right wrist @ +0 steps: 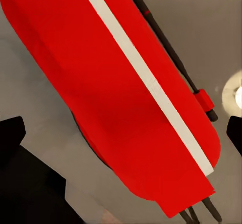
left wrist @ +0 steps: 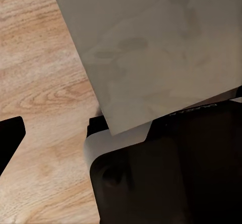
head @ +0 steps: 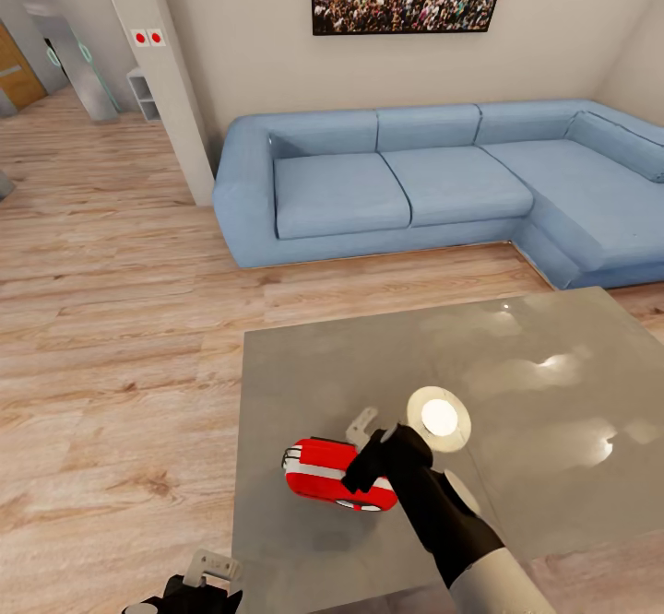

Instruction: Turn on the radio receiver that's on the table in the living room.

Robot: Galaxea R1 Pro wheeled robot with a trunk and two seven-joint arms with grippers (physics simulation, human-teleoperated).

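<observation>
Radio [head: 325, 474] lay on the grey counter [head: 516, 383], near its front-left part.
Right gripper [head: 367, 448] hung over it, hiding its right end; jaws looked spread. Left gripper [head: 198, 586] was cut off; jaws' state unclear.

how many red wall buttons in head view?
2. Both sit side by side on the white pillar left of the blue sofa: left button, right button. More could be out of frame.
</observation>
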